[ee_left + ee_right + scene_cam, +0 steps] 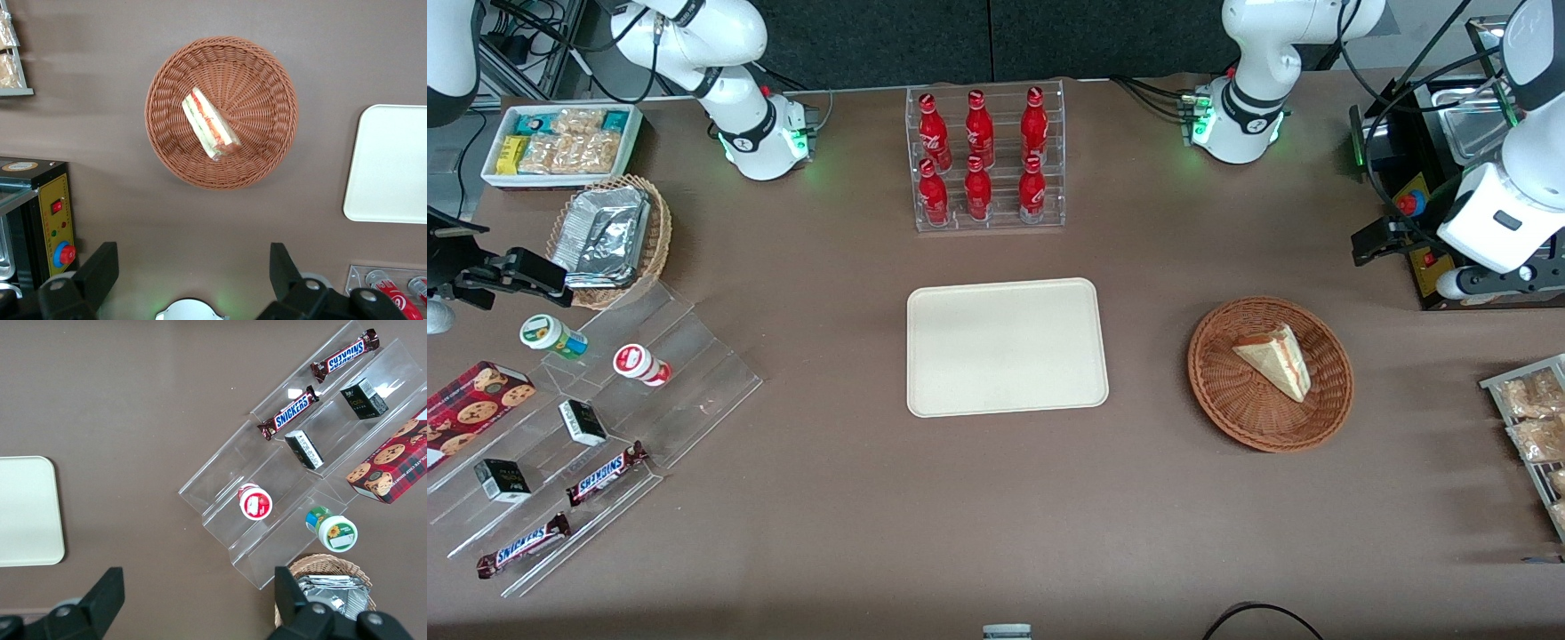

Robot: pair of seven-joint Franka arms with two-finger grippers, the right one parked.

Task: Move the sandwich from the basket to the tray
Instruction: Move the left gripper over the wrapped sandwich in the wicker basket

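Note:
The sandwich (1276, 360) (210, 127), a pale bread wedge with a red-pink filling, lies in the round reddish-brown wicker basket (1227, 400) (267, 80). The cream-beige tray (1005, 347) (393, 167) lies flat at the table's middle with nothing on it. My gripper (1376, 242) (193, 257) hangs high over the table, farther from the front camera than the basket and toward the working arm's end. It is open wide, with only bare table between its fingers.
A black box with a red button (1414, 222) (57, 227) stands close beside the gripper. A rack of snack packets (1529, 418) sits at the working arm's table edge. A clear rack of red bottles (985, 160) stands farther back than the tray.

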